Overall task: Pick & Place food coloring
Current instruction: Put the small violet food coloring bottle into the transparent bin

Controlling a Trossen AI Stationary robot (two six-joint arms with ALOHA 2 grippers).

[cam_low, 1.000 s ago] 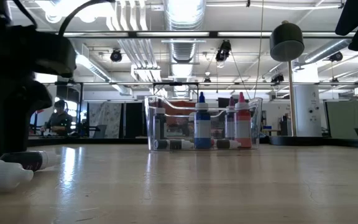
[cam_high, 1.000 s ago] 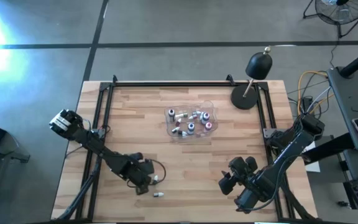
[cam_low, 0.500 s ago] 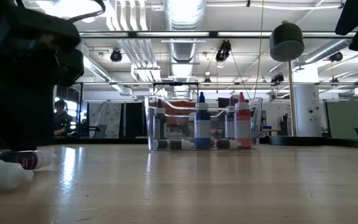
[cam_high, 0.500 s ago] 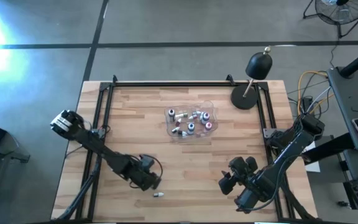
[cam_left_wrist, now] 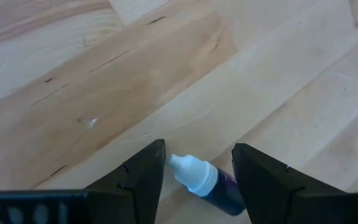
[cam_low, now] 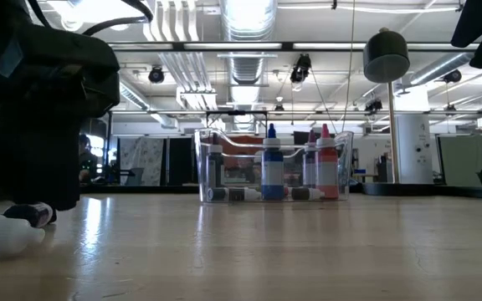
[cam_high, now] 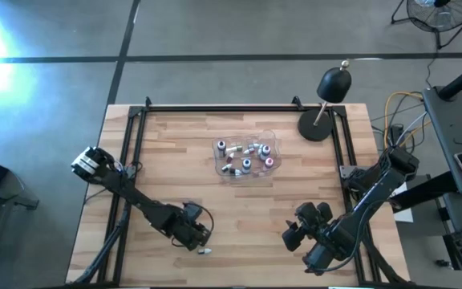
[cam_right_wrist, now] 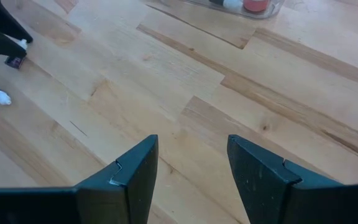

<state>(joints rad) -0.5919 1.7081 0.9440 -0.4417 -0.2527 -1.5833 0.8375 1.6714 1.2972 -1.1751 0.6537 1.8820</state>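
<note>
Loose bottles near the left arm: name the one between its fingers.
The dark purple bottle, white-capped, lies between the open left gripper fingers; the white bottle lies outside.

Black dome lamp (cam_high: 333,84) at wooden table's (cam_high: 167,160) far corner.

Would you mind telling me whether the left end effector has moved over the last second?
Yes. The left end effector has slid along the wooden table toward the right arm's side, closing on the white-capped dark dropper bottle.
</note>
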